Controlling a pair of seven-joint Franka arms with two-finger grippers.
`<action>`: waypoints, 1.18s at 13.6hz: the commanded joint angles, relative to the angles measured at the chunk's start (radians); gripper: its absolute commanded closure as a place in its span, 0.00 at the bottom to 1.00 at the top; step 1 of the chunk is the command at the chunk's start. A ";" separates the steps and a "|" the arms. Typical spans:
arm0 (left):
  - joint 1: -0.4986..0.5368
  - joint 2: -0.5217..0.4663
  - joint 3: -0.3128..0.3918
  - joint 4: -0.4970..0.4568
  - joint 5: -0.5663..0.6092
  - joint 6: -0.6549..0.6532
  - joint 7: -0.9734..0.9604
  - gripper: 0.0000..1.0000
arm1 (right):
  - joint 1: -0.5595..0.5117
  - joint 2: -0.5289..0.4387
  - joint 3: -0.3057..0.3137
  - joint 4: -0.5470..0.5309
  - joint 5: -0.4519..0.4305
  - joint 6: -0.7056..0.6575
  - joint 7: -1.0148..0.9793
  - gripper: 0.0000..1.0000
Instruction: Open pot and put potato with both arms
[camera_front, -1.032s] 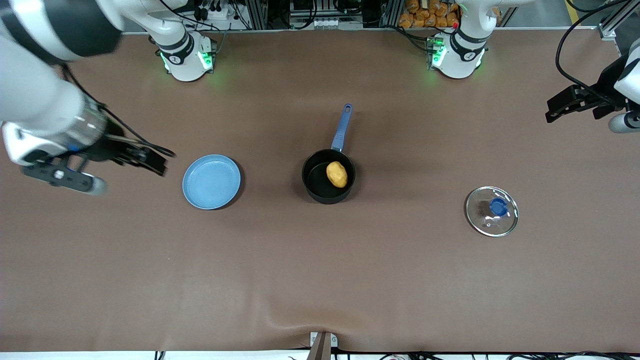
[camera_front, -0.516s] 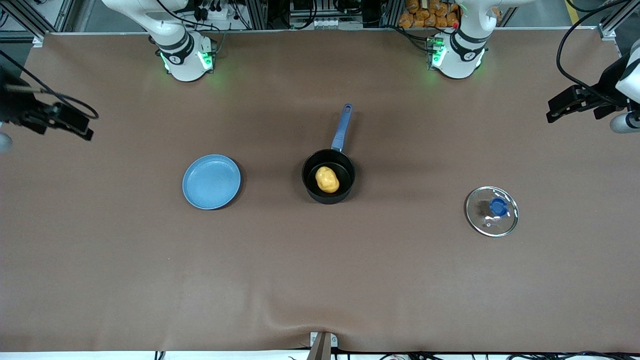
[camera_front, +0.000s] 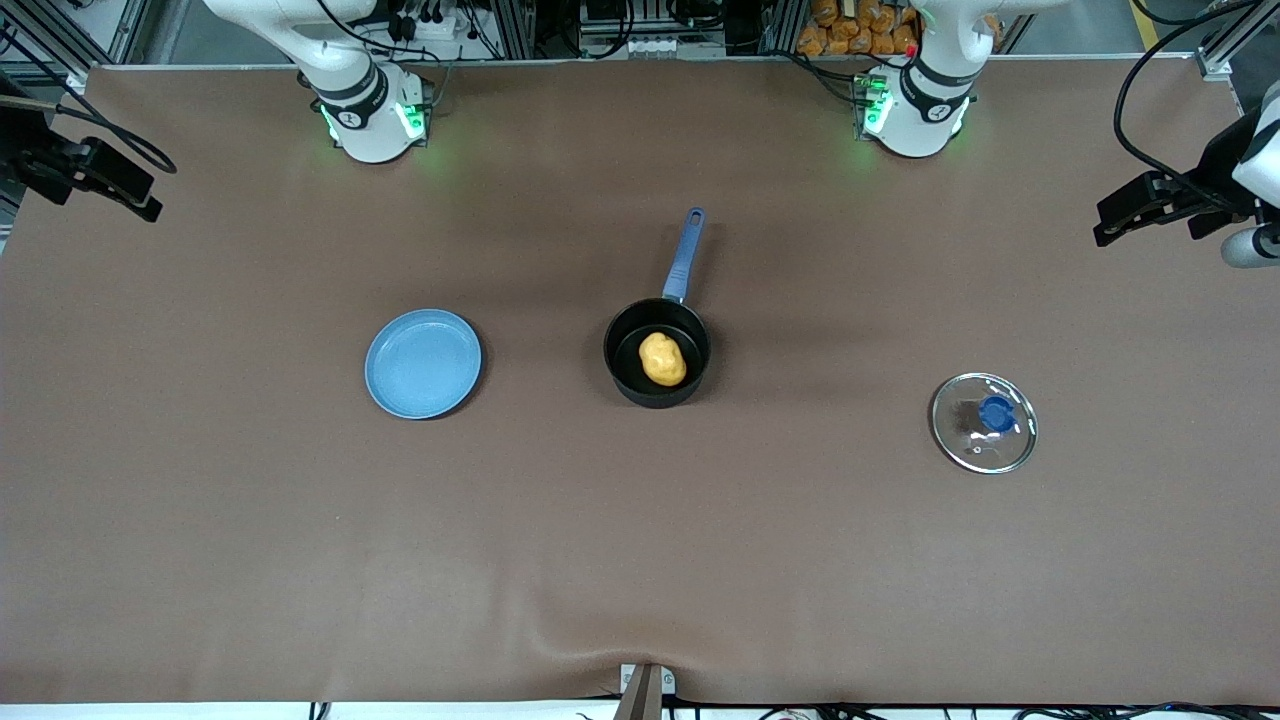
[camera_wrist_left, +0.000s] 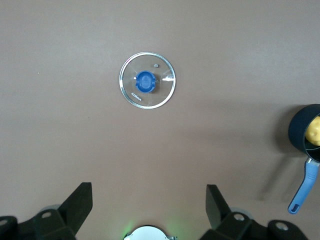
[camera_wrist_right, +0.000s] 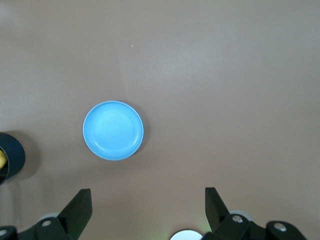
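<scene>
The black pot (camera_front: 657, 353) with its blue handle stands uncovered in the middle of the table, and the yellow potato (camera_front: 662, 359) lies inside it. Its glass lid (camera_front: 984, 422) with the blue knob rests flat on the table toward the left arm's end; the left wrist view shows the lid (camera_wrist_left: 147, 80) and the pot (camera_wrist_left: 305, 134) at its edge. My left gripper (camera_front: 1150, 207) hangs open and empty high over the table's edge at that end. My right gripper (camera_front: 85, 175) hangs open and empty high over the other end.
A shallow blue plate (camera_front: 423, 362) sits beside the pot toward the right arm's end, also seen as the plate (camera_wrist_right: 113, 130) in the right wrist view. The two arm bases (camera_front: 375, 110) glow green along the table's back edge. A cloth ridge marks the front edge.
My right arm has swung up and away from beside the blue plate to the table's end. The potato has rolled and settled inside the pot. The left arm has hardly moved.
</scene>
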 joint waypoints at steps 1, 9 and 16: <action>-0.001 0.006 0.003 0.000 -0.003 0.005 0.011 0.00 | 0.017 0.055 -0.007 0.076 -0.027 0.004 -0.004 0.00; -0.006 0.006 0.001 0.004 -0.003 0.004 0.012 0.00 | 0.031 0.057 -0.027 0.085 0.023 -0.012 -0.003 0.00; -0.003 0.006 -0.002 0.011 0.000 0.004 0.006 0.00 | 0.034 0.057 -0.022 0.085 0.023 -0.024 -0.007 0.00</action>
